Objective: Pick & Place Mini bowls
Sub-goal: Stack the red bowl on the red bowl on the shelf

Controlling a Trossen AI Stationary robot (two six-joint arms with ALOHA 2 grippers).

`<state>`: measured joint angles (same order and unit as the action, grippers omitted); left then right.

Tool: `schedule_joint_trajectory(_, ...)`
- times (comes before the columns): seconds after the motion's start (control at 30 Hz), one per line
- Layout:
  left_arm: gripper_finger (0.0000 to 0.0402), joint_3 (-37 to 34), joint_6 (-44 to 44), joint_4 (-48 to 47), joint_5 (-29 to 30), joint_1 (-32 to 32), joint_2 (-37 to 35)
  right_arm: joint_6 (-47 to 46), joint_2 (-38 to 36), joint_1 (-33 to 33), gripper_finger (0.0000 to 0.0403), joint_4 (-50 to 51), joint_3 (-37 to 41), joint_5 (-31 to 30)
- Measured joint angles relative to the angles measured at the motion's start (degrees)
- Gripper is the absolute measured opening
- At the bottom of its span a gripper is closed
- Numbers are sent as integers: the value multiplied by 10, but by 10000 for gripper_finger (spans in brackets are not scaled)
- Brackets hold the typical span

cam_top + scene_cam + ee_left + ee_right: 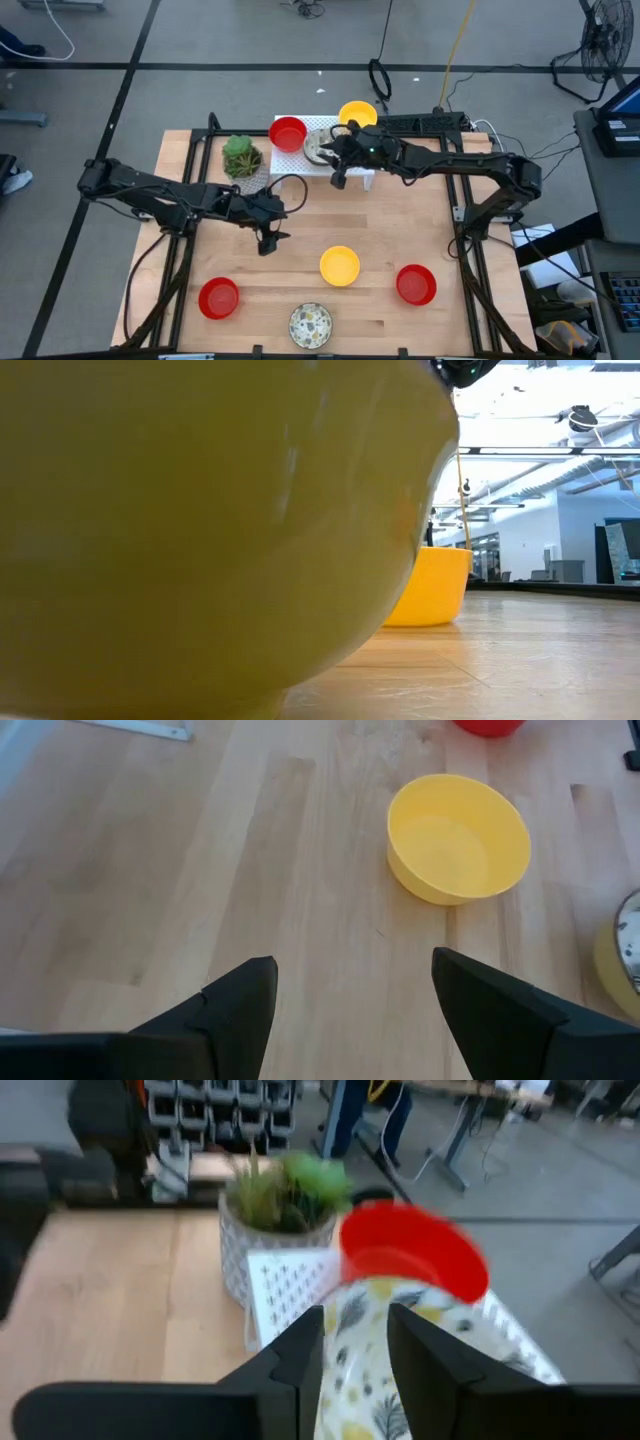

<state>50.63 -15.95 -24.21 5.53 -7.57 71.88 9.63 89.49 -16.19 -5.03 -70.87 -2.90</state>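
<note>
The right end effector is opening to release a speckled bowl on the rack, beside the red bowl. The left end effector hangs open near a yellow bowl on the desk.

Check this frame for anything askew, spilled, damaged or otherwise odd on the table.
Nothing spilled or broken. One oddity: a yellow bowl sits so close to the low camera that it blocks most of that view. The other bowls stand upright. The right gripper is opening at a speckled bowl at the white rack; the left gripper hovers open.
</note>
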Motion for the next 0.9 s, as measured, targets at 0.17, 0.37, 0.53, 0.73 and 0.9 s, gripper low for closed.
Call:
schedule_joint_trajectory(0.17,269,0,-68,-34,-80,0,0,1,-37,21,107,-1,0,0)
schedule_joint_trajectory(0.37,269,0,-192,-125,-218,-25,0,3,-93,57,103,27,0,0)
schedule_joint_trajectory(0.53,269,0,-297,-221,-303,-86,0,3,-136,87,102,74,0,0)
schedule_joint_trajectory(0.73,269,0,-424,-249,-293,-209,0,3,-153,118,102,103,0,0)
schedule_joint_trajectory(0.9,268,-1,-540,-202,-237,-287,2,3,-149,134,102,103,0,0)
